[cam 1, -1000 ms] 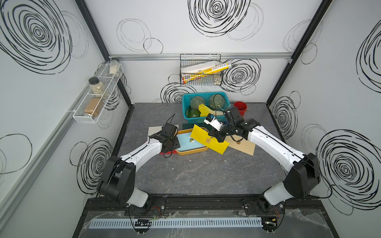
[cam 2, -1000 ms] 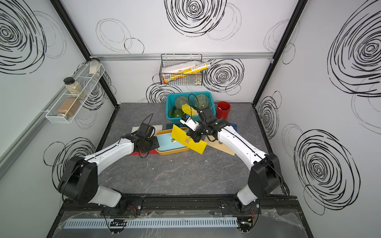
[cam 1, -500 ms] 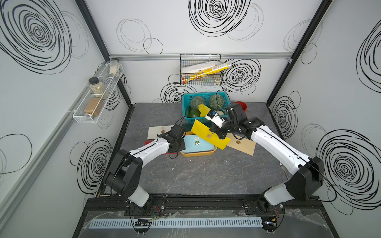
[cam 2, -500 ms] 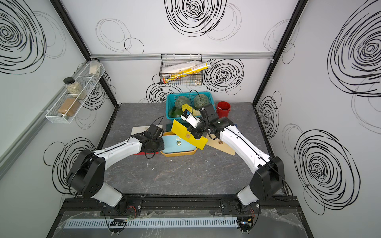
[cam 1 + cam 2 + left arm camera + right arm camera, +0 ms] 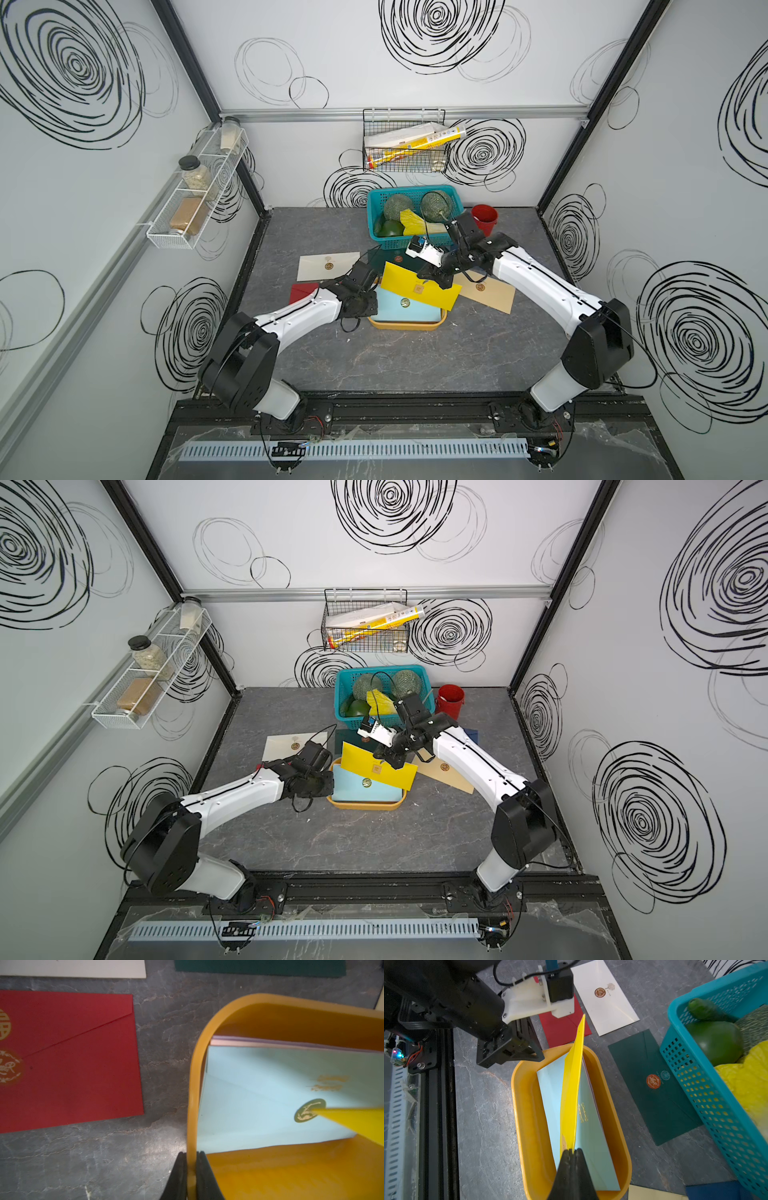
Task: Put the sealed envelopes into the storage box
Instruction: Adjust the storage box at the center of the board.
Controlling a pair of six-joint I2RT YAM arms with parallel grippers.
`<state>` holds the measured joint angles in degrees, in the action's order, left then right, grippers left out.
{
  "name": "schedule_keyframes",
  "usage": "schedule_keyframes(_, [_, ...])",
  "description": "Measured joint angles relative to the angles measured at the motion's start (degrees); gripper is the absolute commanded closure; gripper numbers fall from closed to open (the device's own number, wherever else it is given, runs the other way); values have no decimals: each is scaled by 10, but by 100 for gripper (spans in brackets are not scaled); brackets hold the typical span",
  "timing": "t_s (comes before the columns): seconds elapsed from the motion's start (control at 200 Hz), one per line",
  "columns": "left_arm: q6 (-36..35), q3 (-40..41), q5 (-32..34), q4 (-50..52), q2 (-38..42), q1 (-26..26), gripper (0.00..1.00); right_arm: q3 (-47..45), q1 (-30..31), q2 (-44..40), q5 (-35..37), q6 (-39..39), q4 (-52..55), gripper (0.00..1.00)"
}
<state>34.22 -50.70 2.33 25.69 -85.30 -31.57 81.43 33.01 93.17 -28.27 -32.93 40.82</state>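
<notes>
We are mid-placement. Our right end effector (image 5: pixel 572 1152) pinches the yellow envelope (image 5: pixel 419 284) by one edge, tilted over the box (image 5: pixel 407 325) at the centre of the worktop (image 5: pixel 415 365), above the blue envelope (image 5: pixel 399 309) lying inside. Our left end effector (image 5: pixel 191 1167), narrow, clamps the box's 9 o'clock rim. Next, we judge: lower, flatten, release. A second ago the left arm lay farther toward 9 o'clock, and the box has since slid slightly toward 5 o'clock.

Grey marbled tabletop (image 5: pixel 415 365) bears orange-yellow plastic tub (image 5: pixel 405 325); around tub: white paper envelope (image 5: pixel 320 268), red envelope (image 5: pixel 72 1059), dark green envelope (image 5: pixel 643 1059), beige envelope (image 5: pixel 492 295).
</notes>
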Motion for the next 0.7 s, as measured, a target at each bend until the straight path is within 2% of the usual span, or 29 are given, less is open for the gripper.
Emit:
schedule_keyframes(0.085, [-7, 1, -4, 10, 9, 3, 51, 0, 10, 10, 0, -8, 1, 100])
schedule_keyframes(0.17, [-9, -3, -6, 26, 32, 13, 46, 9, 22, 30, 1, -17, 11, 100])
schedule_keyframes(0.375, [-12, -52, -6, 61, 110, 88, 45, 57, 39, 84, 9, -36, 40, 100])
schedule_keyframes(0.506, [-13, -54, -8, 63, 137, 135, 46, 90, 43, 110, 25, -42, 57, 100])
schedule_keyframes(0.701, [-12, -25, -15, 70, 139, 151, 46, 135, 43, 135, 44, -54, 73, 100])
